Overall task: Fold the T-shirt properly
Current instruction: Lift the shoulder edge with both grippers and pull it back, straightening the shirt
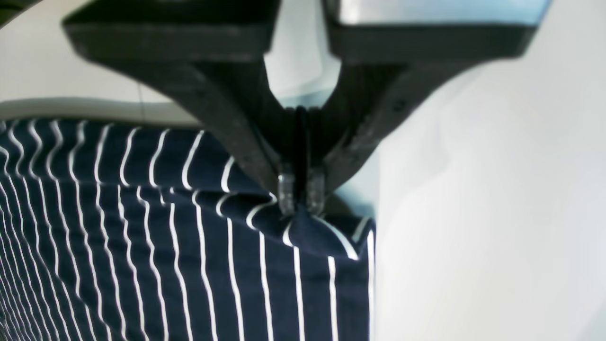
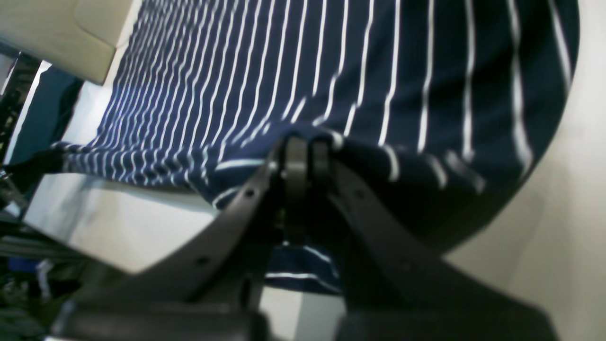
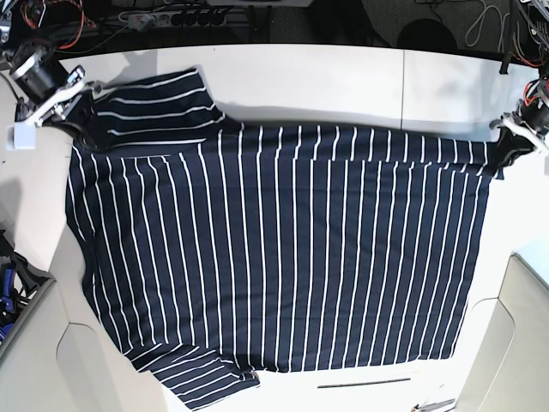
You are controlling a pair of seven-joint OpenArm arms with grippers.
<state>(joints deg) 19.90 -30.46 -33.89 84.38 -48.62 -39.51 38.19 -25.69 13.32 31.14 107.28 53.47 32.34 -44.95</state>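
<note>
The dark navy T-shirt with thin white stripes lies spread on the white table, with one sleeve at the far left and one at the near left. My left gripper is at the shirt's far right corner. In the left wrist view it is shut on a pinched bit of the shirt's edge. My right gripper is at the far left, by the upper sleeve. In the right wrist view it is shut on a fold of the shirt.
Cables and other things lie beyond the table's left edge. Beige panels stand at the near right and near left. A thin dark strip lies below the shirt.
</note>
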